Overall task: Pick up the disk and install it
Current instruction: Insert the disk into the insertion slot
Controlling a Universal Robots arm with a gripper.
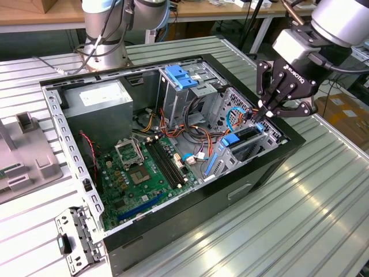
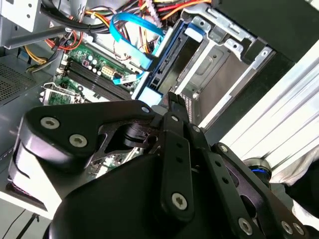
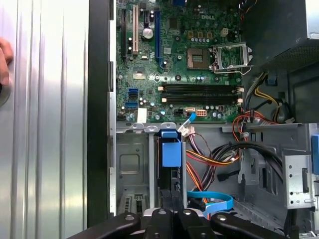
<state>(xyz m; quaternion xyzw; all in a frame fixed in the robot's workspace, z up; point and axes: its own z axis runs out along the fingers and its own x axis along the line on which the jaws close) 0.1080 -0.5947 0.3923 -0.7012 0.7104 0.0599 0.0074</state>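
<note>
Open desktop computer case (image 1: 253,184), black, lying on its side on a ribbed metal surface (image 1: 323,219).

- Disk (image 1: 247,134): set on edge in the metal drive cage (image 1: 245,158) at the end of the case toward the exterior view's right. Dark slab edged by blue rails (image 1: 230,140). Seen edge-on in the first wrist view (image 3: 173,181), with a blue plastic tab (image 3: 171,152) at its far end. Seen as a dark slab in the second wrist view (image 2: 164,64).
- Gripper (image 1: 267,113): black, poised over the cage. Fingers (image 2: 174,134) clenched together, with nothing visible between the tips. Tips just above the end of the disk nearest the case wall; contact with it cannot be told.
- Motherboard (image 1: 135,179): green, on the case floor, with an empty processor socket and black memory slots.
- Power-supply box (image 1: 98,101): grey, white sticker on top, in the corner toward the exterior view's left.
- Light-blue latch piece (image 1: 181,77): on top of the upper drive bays, well apart from the disk.
- Flat blue data cable (image 2: 130,25): looped beside the cage among orange, yellow and black wiring.
- Loose metal bracket (image 1: 75,236): on the surface outside the case corner.
</note>
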